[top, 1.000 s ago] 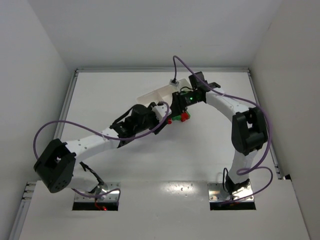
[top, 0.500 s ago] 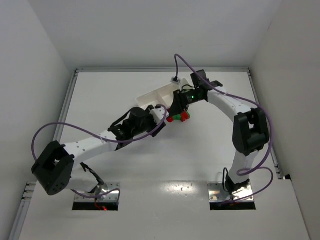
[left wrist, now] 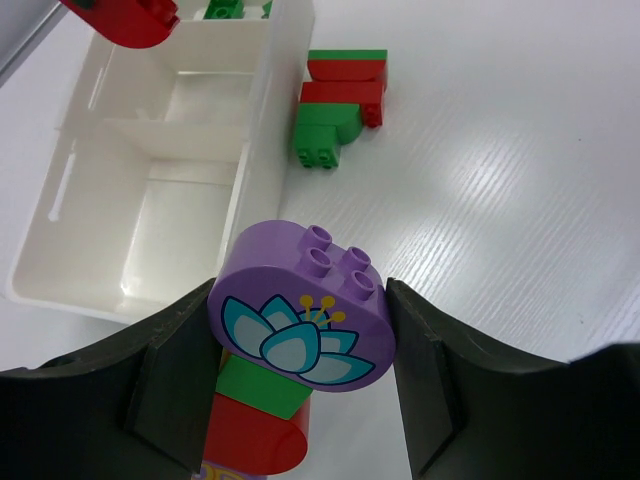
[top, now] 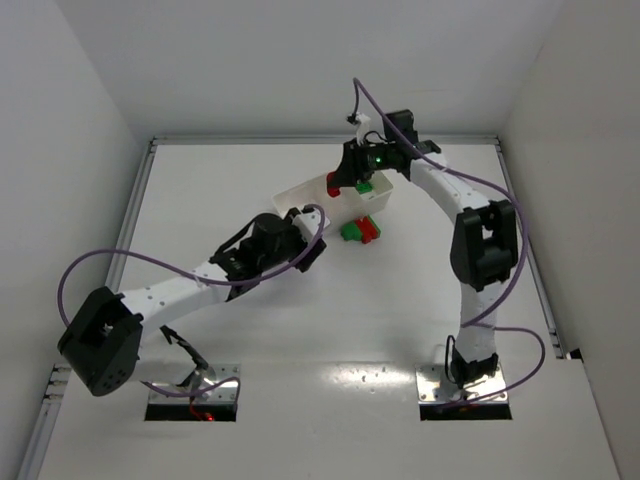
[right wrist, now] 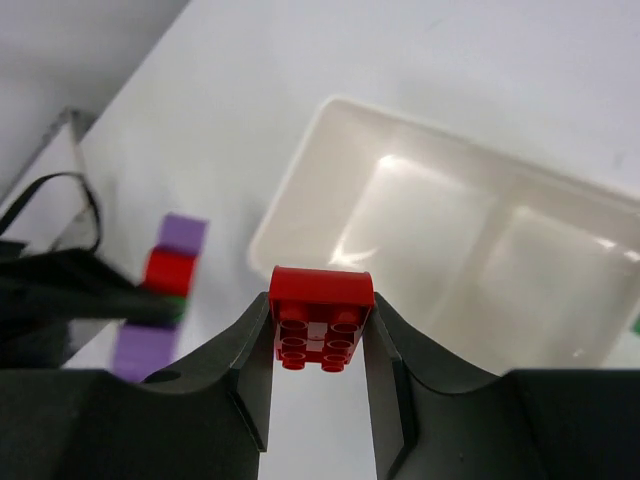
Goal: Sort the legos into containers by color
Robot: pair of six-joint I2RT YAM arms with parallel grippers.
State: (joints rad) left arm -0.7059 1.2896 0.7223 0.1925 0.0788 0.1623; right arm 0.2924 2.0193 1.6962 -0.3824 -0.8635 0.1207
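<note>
My right gripper is shut on a red lego and holds it above the middle of the long white tray; in the top view the gripper hangs over the tray. My left gripper is shut on a multicolour stack with a purple flower brick on top, then green and red, just off the tray's corner. A red-and-green stack lies on the table beside the tray. A green lego lies in the far compartment.
The tray's middle and near compartments look bare white in the left wrist view. White walls enclose the table on three sides. The left arm stretches diagonally across the table's middle. Purple cables loop off both arms.
My right gripper has come away from my left gripper with a red lego and moved back over the tray. My left gripper has drawn slightly back with its stack.
</note>
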